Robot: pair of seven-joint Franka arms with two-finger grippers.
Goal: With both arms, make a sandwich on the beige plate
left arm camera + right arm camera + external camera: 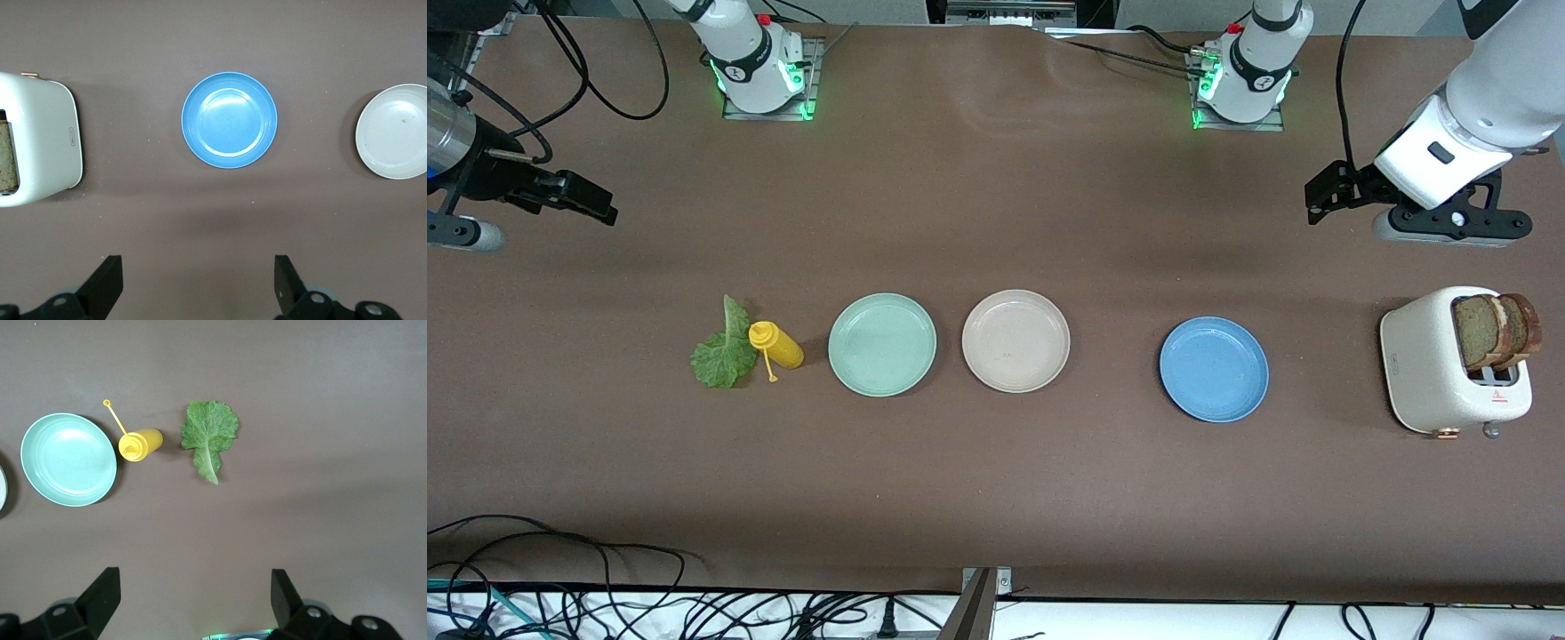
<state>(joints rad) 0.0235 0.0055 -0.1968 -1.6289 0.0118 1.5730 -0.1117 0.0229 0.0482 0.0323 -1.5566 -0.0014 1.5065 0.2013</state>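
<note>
Both arms wait, raised above the table.

Left gripper (197,283): jaws wide apart, holding and touching nothing; it hangs over bare brown table (996,498) at the left arm's end, above the stretch between its base and the toaster. Its fingers (107,283) frame open tabletop in the left wrist view.

Right gripper (193,600): jaws likewise spread wide, nothing between them; over bare table at the right arm's end.

Beige plate (1016,340): bare, mid-table, just beside the mint-green plate (882,344), not touching. Blue plate (1214,369) lies well apart, toward the left arm's end, slightly nearer the front camera.

Sandwich parts are unassembled. Two brown bread slices (1494,331) stand upright in the slots of the white toaster (1432,373) at the left arm's end. Lettuce leaf (723,351) lies flat toward the right arm's end; the yellow squeeze bottle (778,345) lies on its side between leaf and mint-green plate, a small gap away from the leaf's edge.
</note>
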